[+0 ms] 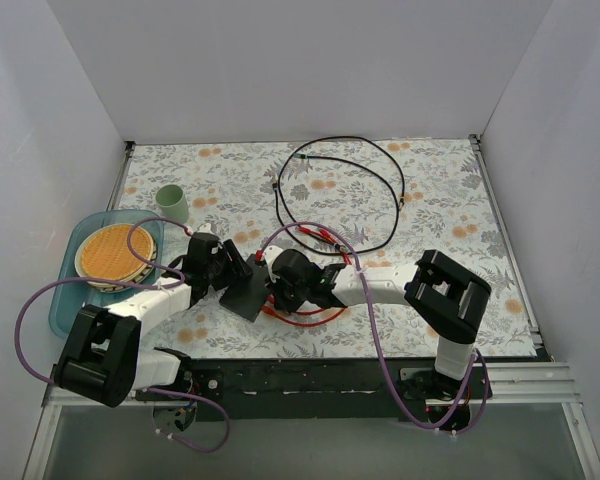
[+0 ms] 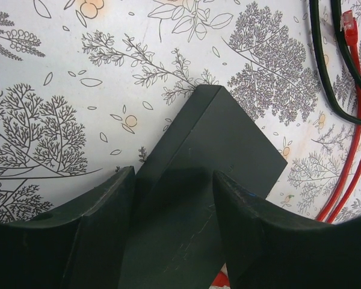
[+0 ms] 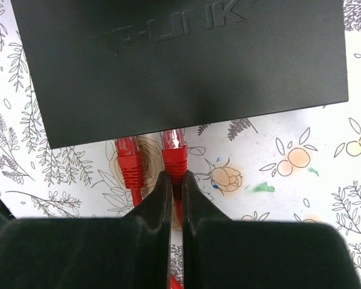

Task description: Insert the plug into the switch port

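Both arms fold inward over the near middle of the floral table (image 1: 460,200), so each can work on one side of the same small job. The left arm (image 1: 145,300) reaches in from the left with its elbow low and near. The right arm (image 1: 380,285) comes in from the right with its elbow raised, its forearm aimed at the other wrist.

Between them lies the switch (image 1: 245,297), a flat black TP-Link box turned at an angle to the table edge. I read the left gripper (image 1: 218,268) as the brace. In its wrist view the fingers (image 2: 102,223) stand about half apart astride the switch (image 2: 210,156) and seem to bear on it, which should stop the box sliding when the plug pushes in.

The right gripper (image 3: 176,176) points straight at the long edge of the box. Its fingers are pinched almost shut on the red boot of the plug (image 3: 174,147), whose clear tip sits right at that edge. The port face is hidden from above, so I cannot tell whether the tip has entered. Just left of it a second red plug (image 3: 129,158) meets the same edge, gripped by nothing
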Available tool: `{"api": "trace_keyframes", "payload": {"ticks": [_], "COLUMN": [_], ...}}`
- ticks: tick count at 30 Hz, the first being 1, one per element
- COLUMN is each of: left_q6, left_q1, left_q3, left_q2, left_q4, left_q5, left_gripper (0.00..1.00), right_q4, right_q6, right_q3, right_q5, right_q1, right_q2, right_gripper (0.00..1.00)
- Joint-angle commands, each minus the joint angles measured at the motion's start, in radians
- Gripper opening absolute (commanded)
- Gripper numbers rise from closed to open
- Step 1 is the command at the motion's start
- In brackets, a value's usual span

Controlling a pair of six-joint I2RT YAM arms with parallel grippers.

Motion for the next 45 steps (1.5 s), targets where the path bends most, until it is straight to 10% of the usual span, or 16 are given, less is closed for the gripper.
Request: {"api": "trace_keyframes", "payload": {"ticks": [1, 6, 29, 45], "left_q6": [-0.094, -0.097, -0.08, 0.037], "left_q1": [-0.088, -0.088, -0.036, 0.003], "left_q3": [-0.01, 0.023, 0.229, 0.746], "left_q2": [-0.007, 0.03, 0.024, 0.077], "left_q4": [-0.132, -0.171, -0.342, -0.516], "left_q5": [0.268, 0.172, -0.129, -0.219], "left_gripper": [0.52, 0.54, 0.9, 0.97], "right_q4": [0.268, 0.253, -0.054, -0.109], "right_q6": [0.003, 0.001, -0.04, -0.151], "right_q3": [0.018, -0.022, -0.159, 0.192], "right_q5": [0.12, 0.109, 0.262, 0.143], "right_q1": [-0.02, -0.022, -0.025, -0.285], "right_q2": [0.006, -0.028, -0.273, -0.247], "right_gripper": [0.01, 0.03, 0.82, 0.85]}}
